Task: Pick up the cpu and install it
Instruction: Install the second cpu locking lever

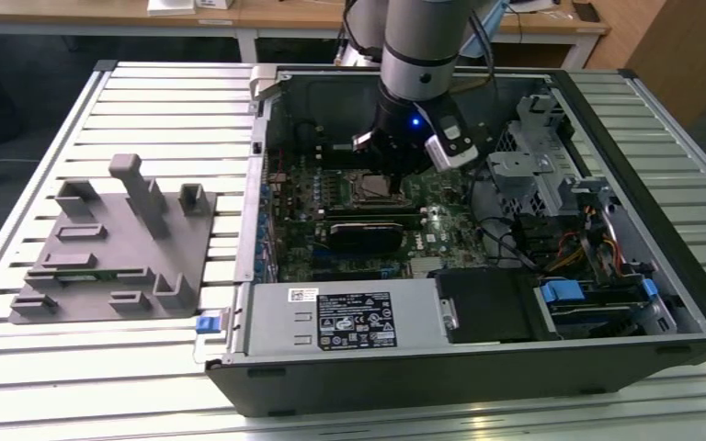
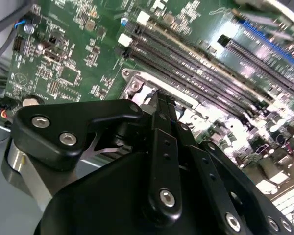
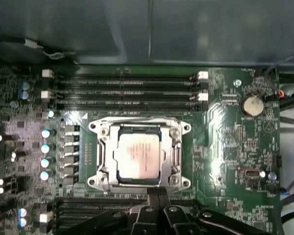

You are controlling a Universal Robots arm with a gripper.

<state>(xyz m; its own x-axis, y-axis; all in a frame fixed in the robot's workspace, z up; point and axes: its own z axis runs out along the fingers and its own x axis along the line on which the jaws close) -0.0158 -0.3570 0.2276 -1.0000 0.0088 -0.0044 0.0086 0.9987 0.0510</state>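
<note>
The cpu (image 3: pixel 142 156), a small square chip with a pale silvery top, lies flat inside the socket frame (image 3: pixel 179 152) on the green motherboard (image 3: pixel 225 147). In the exterior view the cpu (image 1: pixel 374 186) sits just below the arm's tool, inside the open computer case. My gripper (image 3: pixel 159 193) hovers at the near side of the socket, its two black fingers pressed together with nothing between them. The second wrist view shows the same gripper (image 2: pixel 164 100) from behind, its tips over the socket's metal edge.
Memory slots (image 3: pixel 127 90) run along the far side of the socket and a coin battery (image 3: pixel 254 104) sits beside them. A black heatsink block (image 1: pixel 363 234), a power supply (image 1: pixel 341 317) and drive cages (image 1: pixel 550 175) crowd the case. A grey plastic fixture (image 1: pixel 108 248) stands at the exterior view's left.
</note>
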